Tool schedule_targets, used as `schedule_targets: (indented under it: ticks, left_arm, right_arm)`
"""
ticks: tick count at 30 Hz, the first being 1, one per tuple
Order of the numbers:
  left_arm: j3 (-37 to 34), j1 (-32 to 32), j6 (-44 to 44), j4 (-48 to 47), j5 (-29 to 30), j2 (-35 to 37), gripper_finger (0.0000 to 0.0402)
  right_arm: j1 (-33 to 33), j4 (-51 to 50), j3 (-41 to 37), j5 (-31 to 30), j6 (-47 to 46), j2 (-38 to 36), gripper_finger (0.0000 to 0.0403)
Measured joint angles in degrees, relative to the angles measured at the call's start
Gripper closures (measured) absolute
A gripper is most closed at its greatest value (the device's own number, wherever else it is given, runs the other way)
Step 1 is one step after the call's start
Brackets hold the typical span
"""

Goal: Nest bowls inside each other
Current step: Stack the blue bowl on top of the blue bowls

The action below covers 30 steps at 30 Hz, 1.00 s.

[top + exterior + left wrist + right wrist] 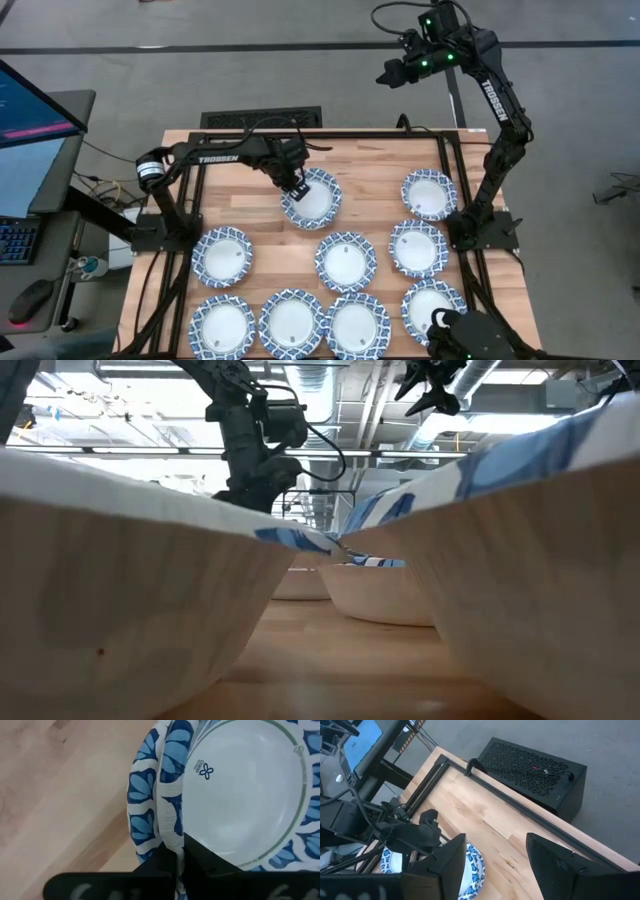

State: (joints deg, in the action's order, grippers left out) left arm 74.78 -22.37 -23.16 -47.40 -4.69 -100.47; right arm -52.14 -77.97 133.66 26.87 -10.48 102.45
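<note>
Fingers of the left gripper point(177, 862) are pinched together on the patterned rim of a small round shallow bowl with a white centre and blue-and-white leaf border point(312, 197), at the far middle of the pale wooden tabletop point(240, 190). The left wrist view shows two rims stacked there, so this bowl appears to sit in or on a second one, slightly offset. Eight more bowls of the same kind lie singly across the near half of the tabletop, most close together, one point(429, 193) at the far right.

My judgement is that the step in hand is seating the held bowl squarely into the one beneath it. To do it well, the rims should be brought concentric before the pinch is let go, lowering level so the thin edge is not bent, and opening only once the upper bowl rests down on its own. A tilted release could leave it cocked on the lower rim.

The right gripper point(495, 865) waits high beyond the far right corner of the tabletop, its fingers partly open and holding nothing.

Writing: "TROSSEN" in white on both arms; a small blue mark inside the held bowl looks like "Dixie Ultra", though I cannot read it surely.
</note>
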Motion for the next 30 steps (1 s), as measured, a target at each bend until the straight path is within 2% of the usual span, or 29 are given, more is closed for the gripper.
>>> schedule_targets:
  ticks: [5, 15, 20, 24, 28, 30]
  left_arm:
    - [0.0, 0.0, 1.92, -0.25, 0.24, 0.0, 0.0352]
    - [1.36, 0.55, 0.02, -3.54, 1.73, 0.0, 0.025]
    - [8.09, 1.71, 3.48, -13.82, 10.37, 1.04, 0.0223]
    - [7.94, 4.07, 8.64, -17.0, 14.45, 6.59, 0.0219]
    - [1.16, 10.1, 17.32, -14.37, 15.13, 17.16, 0.022]
    - [-3.16, 13.23, 18.64, -15.66, 16.4, 23.18, 0.022]
  right_arm:
    - [0.0, 0.02, 0.0, -0.01, 0.05, 0.0, 0.0173]
    - [0.0, -0.01, -0.01, 0.02, 0.59, 0.0, 0.0173]
    - [0.0, -0.01, 0.0, 0.02, 0.63, 0.0, 0.0173]
    - [0.0, -0.26, 0.01, 0.02, 1.13, 0.0, 0.0173]
    - [-0.07, -2.23, 0.01, 0.04, 2.82, 0.0, 0.0173]
    - [-0.09, -2.65, 0.0, 0.04, 3.44, 0.0, 0.0173]
